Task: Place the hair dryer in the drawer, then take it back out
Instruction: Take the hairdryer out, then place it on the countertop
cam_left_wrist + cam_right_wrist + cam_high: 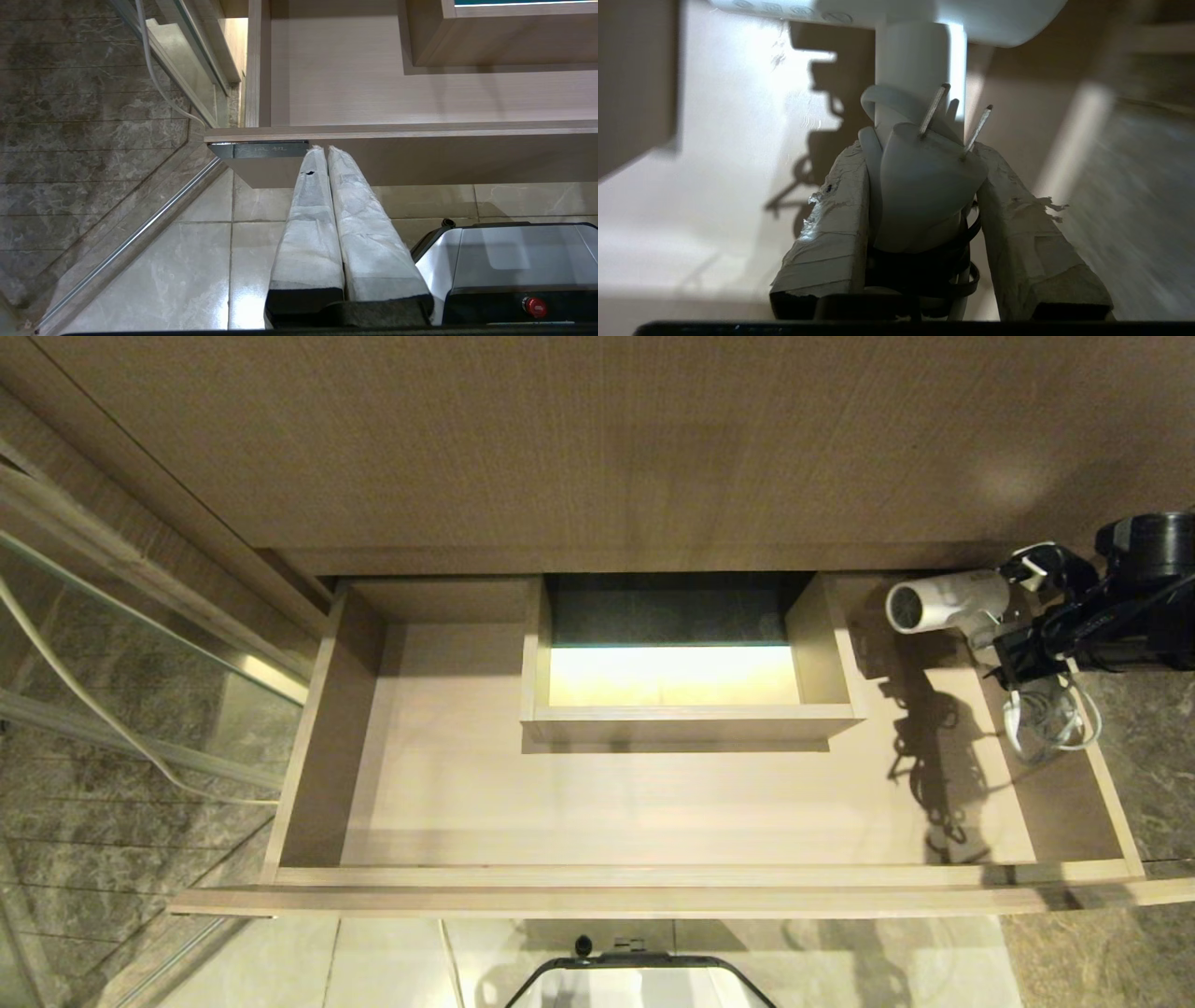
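The drawer (653, 875) stands pulled out, wide and shallow, light wood, with a boxed cut-out (691, 721) in its middle. The white hair dryer (948, 600) hangs over the drawer's far right corner with its round grilled end facing left. My right gripper (1006, 639) is shut on it at the handle. In the right wrist view the fingers (831, 224) clamp the plug (920, 186) and bundled cord against the handle (915, 56). A loop of cord (1050, 723) dangles below. My left gripper (325, 149) is shut and empty, parked just under the drawer front (402, 130).
A tall wood panel (597, 439) rises behind the drawer. A glass panel with a metal frame (140, 616) and a white cable (84, 700) stand to the left over dark marble floor. My base (639, 980) sits just before the drawer front.
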